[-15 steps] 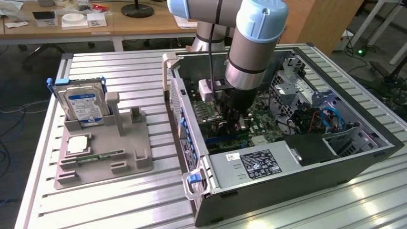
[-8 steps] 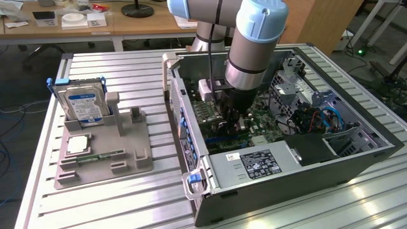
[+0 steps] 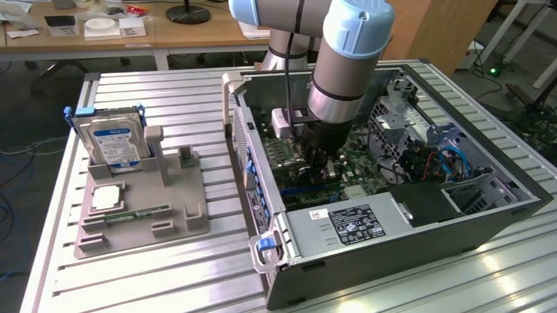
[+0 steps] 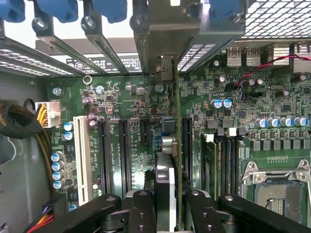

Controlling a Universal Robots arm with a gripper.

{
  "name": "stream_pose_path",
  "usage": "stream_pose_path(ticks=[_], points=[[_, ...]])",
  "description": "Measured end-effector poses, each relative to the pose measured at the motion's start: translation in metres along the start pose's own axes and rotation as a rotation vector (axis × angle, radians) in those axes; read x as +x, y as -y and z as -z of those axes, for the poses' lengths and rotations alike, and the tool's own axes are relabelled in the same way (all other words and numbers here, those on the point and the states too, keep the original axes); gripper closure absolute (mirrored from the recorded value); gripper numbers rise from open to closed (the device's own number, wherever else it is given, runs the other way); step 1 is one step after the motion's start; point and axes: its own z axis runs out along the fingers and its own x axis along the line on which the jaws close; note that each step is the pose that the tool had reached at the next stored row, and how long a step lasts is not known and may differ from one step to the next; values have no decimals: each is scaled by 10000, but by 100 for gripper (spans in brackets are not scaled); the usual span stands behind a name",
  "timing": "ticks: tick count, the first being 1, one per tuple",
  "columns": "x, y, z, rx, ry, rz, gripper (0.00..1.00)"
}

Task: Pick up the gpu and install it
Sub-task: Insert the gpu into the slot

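Note:
The gpu (image 4: 171, 160) is seen edge-on in the wrist view, standing upright over the green motherboard (image 4: 126, 97) among the long black expansion slots. Its silver end bracket (image 4: 164, 68) reaches the rear slot openings of the case. My gripper (image 4: 170, 216) is shut on the card, one black finger (image 4: 141, 213) on each side. In the exterior view my gripper (image 3: 317, 166) reaches straight down into the open computer case (image 3: 487, 215), with the gpu (image 3: 316, 179) low over the board. Whether the card sits fully in its slot I cannot tell.
On the exterior view's left, a grey holder tray (image 3: 187, 225) carries an upright hard drive (image 3: 113, 143), a green memory stick (image 3: 130, 214) and a square chip (image 3: 104, 197). The power supply (image 3: 348, 225), drive cage and cables (image 3: 435, 163) crowd the case. Memory modules (image 4: 209, 160) stand beside the card.

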Motion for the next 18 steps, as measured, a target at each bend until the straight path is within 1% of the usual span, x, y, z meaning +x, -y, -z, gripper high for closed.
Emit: stream_pose_path(ticks=[10,12,18], points=[[0,1,-17,-4,0,1,72],[-1,1,-9,1,14,3,72],[0,-1,0,-3,2,1,72]])
